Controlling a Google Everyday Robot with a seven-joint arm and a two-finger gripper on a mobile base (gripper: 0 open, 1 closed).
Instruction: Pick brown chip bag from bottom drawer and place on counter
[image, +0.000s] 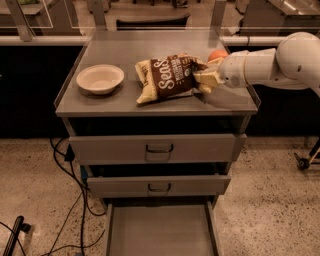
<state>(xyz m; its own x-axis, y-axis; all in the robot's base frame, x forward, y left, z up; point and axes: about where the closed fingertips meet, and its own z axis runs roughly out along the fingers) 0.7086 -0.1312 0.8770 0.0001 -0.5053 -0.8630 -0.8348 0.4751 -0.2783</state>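
Note:
The brown chip bag (167, 76) lies on the counter (150, 45), right of centre, with its white "Sea Salt" lettering facing up. My gripper (204, 79) reaches in from the right on the white arm and is opening at the bag's right end, low over the counter top. The bottom drawer (157, 235) is pulled open at the foot of the cabinet and its grey floor is bare.
A cream bowl (100, 78) sits on the counter's left side. An orange round object (217, 54) shows just behind the gripper. The two upper drawers (159, 148) are closed. Black cables (65, 200) trail on the floor at the left.

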